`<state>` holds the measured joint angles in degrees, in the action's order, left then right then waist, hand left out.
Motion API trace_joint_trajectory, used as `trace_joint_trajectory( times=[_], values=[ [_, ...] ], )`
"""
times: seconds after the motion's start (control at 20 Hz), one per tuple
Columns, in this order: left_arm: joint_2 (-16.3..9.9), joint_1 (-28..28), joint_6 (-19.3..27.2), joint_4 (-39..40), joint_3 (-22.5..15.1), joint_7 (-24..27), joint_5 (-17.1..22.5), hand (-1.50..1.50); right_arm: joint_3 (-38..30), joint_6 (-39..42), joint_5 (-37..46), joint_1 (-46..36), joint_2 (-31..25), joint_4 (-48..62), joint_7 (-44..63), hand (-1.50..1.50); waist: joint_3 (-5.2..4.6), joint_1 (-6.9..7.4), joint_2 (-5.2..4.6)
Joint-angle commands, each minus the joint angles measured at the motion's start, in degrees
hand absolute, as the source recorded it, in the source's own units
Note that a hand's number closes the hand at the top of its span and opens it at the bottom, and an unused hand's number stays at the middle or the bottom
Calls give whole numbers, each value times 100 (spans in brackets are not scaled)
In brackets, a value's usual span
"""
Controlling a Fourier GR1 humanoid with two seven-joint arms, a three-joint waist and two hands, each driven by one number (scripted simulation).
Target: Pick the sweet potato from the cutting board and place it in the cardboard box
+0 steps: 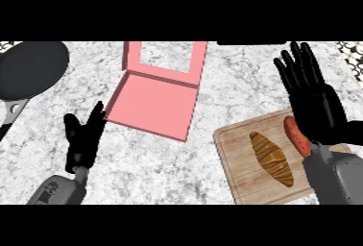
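Marble counter [163, 163] lies bare between the pink cardboard box [152, 105] and the cutting board [248, 163] at the lower right. The sweet potato [296, 136] rests near the board's middle, beside a croissant [272, 158]. Over it spreads the right hand [315, 96], fingers straight and wide. The left hand [83, 137] rests open, lower left.

Bare marbled tabletop [156, 163] lies between the wooden cutting board [245, 163] and the pink, open-topped cardboard box [159, 103]. The box's upright back wall stands at its far side. A black round pan [32, 67] occupies the far left corner.
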<state>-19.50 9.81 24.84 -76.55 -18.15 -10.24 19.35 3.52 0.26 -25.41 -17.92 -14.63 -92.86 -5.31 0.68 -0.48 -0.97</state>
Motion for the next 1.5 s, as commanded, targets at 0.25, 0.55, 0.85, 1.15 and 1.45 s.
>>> trace_joint_trajectory(
  times=[0.25,0.55,0.85,1.15,1.45],
  values=[
    [-1125,2,-269,-256,170,930,-969,0,-811,1800,-628,-737,-1066,1334,-325,-150,-56,198,55],
    [-979,-645,-256,-856,-24,839,-913,0,-1261,461,696,-57,-1185,2707,-1012,-150,-53,196,75],
    [-1017,-747,-552,-719,300,1108,-837,0,-942,1521,1519,-447,-2250,3274,-1557,-150,-67,151,71],
    [-940,-798,-408,-886,137,936,-1020,0,-187,2108,2765,-427,-3458,3136,-1511,-150,-70,159,81],
    [-780,-840,-294,-897,-29,766,-1188,0,832,3103,3555,-611,-3983,2492,-853,-150,-76,135,103]
  ],
)
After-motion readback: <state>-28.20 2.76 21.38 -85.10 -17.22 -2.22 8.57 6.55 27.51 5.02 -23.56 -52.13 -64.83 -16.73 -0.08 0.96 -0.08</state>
